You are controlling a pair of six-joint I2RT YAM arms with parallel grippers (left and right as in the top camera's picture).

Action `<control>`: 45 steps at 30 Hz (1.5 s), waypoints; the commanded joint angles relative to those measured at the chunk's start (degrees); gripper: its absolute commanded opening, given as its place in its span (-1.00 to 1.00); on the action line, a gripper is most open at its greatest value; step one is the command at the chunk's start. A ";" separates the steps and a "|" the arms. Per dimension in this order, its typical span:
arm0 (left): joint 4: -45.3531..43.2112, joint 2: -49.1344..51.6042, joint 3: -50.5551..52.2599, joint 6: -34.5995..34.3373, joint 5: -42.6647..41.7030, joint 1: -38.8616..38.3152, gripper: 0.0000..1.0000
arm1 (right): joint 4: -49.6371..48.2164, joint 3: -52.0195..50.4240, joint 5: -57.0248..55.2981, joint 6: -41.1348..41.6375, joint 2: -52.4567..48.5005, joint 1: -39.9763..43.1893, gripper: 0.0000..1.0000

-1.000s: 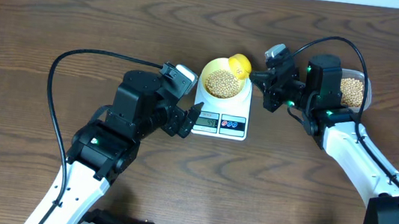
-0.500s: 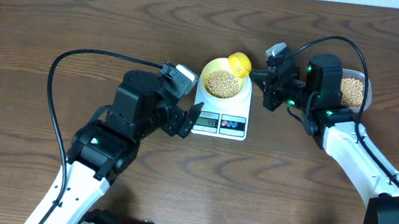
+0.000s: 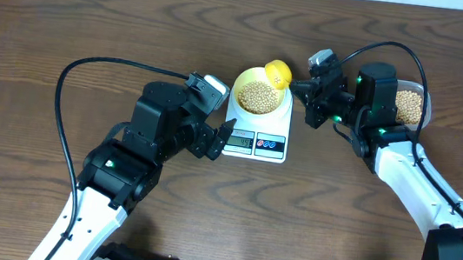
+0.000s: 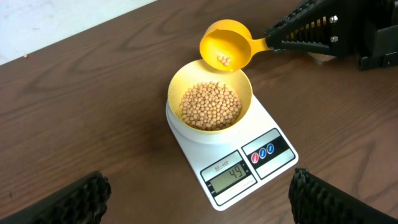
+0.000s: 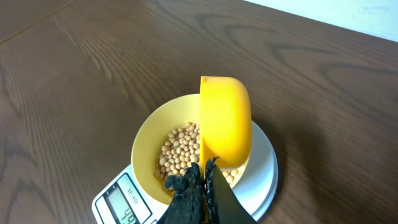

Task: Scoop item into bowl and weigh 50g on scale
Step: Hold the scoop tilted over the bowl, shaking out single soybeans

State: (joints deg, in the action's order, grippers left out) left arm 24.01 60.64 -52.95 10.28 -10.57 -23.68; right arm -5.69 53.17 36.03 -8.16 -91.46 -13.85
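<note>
The right arm [image 3: 406, 172] extends toward the scale [image 4: 249, 165]. The right fingers [image 4: 297, 32] are clamped on the handle of the yellow scoop [image 4: 225, 45], which is tilted above the bowl [image 4: 244, 93] rim and holds a few beans. The bowl sits on the scale platform, holding the beans [image 4: 210, 106]. The left fingers [image 4: 81, 200] are spread apart and empty, near the scale's display end. The display reads 49.
</note>
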 commanded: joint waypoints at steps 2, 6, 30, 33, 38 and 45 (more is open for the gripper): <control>0.00 -0.31 0.22 -0.33 0.15 0.15 0.87 | -0.15 0.33 0.44 -1.81 -0.11 -0.07 -0.98; 0.00 -0.31 0.22 -0.33 0.15 0.15 0.88 | 0.15 0.33 2.47 -7.78 -0.11 -0.13 -0.97; 0.00 -0.31 0.22 -0.33 0.15 0.15 0.87 | 0.70 0.33 2.78 -11.80 -0.11 -0.13 -0.98; 0.00 -0.31 0.22 -0.33 0.15 0.15 0.87 | 0.33 0.33 1.62 -11.87 -0.11 -0.11 -0.98; 0.00 -0.31 0.22 -0.31 0.13 0.15 0.87 | 0.66 0.33 2.01 -12.72 -0.11 -0.17 -0.98; 0.00 -0.31 0.22 -0.33 0.15 0.15 0.87 | 0.52 0.33 0.92 -13.33 -0.11 -0.48 -0.98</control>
State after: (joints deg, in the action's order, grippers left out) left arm 24.01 60.64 -52.95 10.31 -10.57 -23.68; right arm -5.30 53.19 37.63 -20.21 -91.46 -13.89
